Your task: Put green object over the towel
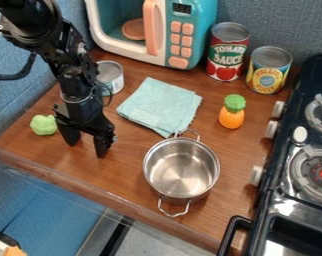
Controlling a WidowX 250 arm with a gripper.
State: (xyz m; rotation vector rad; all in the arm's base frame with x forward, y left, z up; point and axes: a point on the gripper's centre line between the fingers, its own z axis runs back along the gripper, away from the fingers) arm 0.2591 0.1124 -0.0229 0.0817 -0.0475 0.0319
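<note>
Count: one black stove point(312, 207), one teal-and-white toy microwave point(194, 27), one shiny two-handled metal pot point(182, 172), one folded pale-blue cloth towel point(160, 104), three cylindrical cans point(228, 54), one orange toy with green top point(232, 116), one lumpy light-green object point(43, 125).
Arm: from upper left; black two-finger gripper point(87, 146) points down, fingers well parted, holding nothing.
Green object on wood, left of gripper, which stands between it and towel. Pot near towel's corner.

The black robot arm point(52, 52) slants down from the upper left, bent at its joints, to an almost upright wrist point(77, 92). Its gripper point(87, 148) hangs below, both fingers pointing down and spread apart.
</note>
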